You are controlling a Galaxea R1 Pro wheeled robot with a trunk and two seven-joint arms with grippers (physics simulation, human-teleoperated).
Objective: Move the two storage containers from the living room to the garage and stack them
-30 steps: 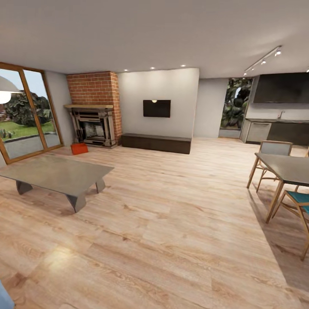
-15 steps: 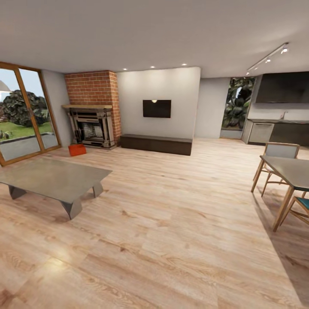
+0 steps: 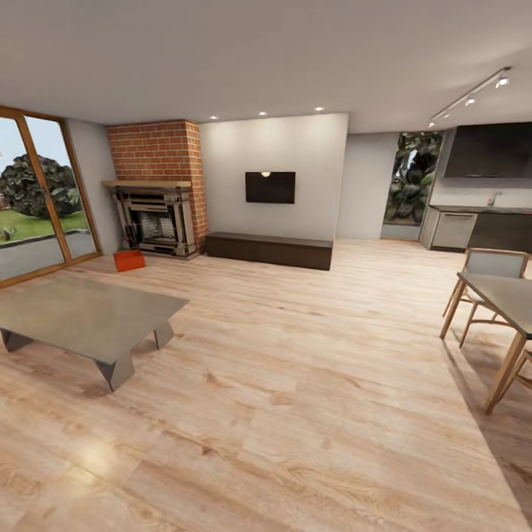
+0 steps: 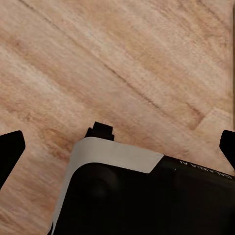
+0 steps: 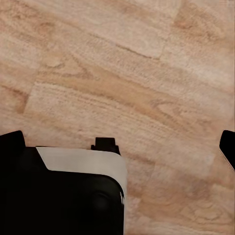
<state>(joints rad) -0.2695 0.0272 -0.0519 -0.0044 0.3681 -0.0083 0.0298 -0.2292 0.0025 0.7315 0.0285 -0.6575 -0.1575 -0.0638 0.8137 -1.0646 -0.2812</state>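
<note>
An orange-red bin [image 3: 128, 260] sits on the plank floor [image 3: 295, 384] at the far left of the living room, just in front of the dark fireplace [image 3: 154, 220] and below the brick chimney [image 3: 157, 150]. It is small and far off from here; whether anything lies inside it I cannot tell, and I make out just the one bin shape there.

Right of the fireplace a long low bench [image 3: 268, 249] runs along the white wall, with a black TV [image 3: 270, 187] hung above it. Nearer, on the left, stands a low grey table [image 3: 77, 316], well apart from the bin. Behind it are tall wood-framed glass doors [image 3: 37, 196] giving onto greenery. On the right edge a dining table [image 3: 506, 299] and a chair [image 3: 488, 281] stand, and past them a dark kitchen counter [image 3: 480, 225].

Both wrist cameras look down at bare planks. The left gripper [image 4: 117, 147] has its dark fingertips [image 4: 11, 149] at opposite edges of its picture, spread wide, with nothing between them. The right gripper [image 5: 120, 144] is likewise spread wide and empty, its fingertips [image 5: 11, 139] far apart. Part of the robot's dark and white body [image 4: 122, 191] shows beneath each.
</note>
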